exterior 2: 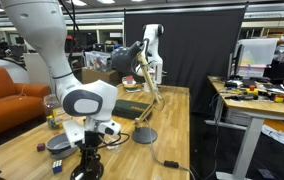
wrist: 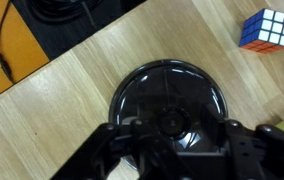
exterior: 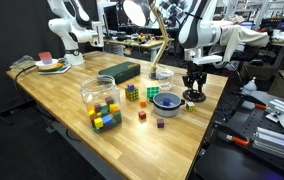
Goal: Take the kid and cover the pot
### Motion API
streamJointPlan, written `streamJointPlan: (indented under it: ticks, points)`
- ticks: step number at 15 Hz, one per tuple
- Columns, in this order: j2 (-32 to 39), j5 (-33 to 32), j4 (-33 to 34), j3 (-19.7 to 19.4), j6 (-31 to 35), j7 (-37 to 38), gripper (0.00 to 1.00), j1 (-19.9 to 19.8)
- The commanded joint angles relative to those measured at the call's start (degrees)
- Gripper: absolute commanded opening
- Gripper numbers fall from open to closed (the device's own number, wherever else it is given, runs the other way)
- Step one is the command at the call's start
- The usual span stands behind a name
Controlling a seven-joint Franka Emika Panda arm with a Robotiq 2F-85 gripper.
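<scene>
A black round lid with a centre knob lies flat on the wooden table. In the wrist view my gripper is low over it, with the fingers spread on either side of the knob and not closed on it. In both exterior views the gripper points straight down at the lid near the table's edge. The small grey pot stands uncovered on the table beside the lid.
A Rubik's cube, a clear tub of coloured blocks, a dark box, small loose blocks and a lamp base share the table. The table edge runs close behind the lid.
</scene>
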Motion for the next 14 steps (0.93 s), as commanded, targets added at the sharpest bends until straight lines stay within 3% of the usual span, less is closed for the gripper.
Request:
streamJointPlan:
  ticks: [1, 3, 4, 8, 12, 14]
  points:
    - [0.5, 1.3, 0.8, 1.3, -0.8, -1.8, 0.24, -1.8]
    - [0.5, 1.2, 0.7, 1.3, -0.6, -1.8, 0.11, -1.8]
    - [0.2, 1.0, 0.5, 1.3, -0.5, -2.0, 0.08, -1.7]
    - [-4.0, -0.8, -2.6, 0.1, 0.8, -1.2, 0.08, -0.2]
    - [-15.5, -9.4, -9.3, -3.0, -0.3, 2.6, 0.08, 4.4]
    - [-21.3, -13.6, -12.0, -2.5, -1.5, 4.2, 0.08, 5.9]
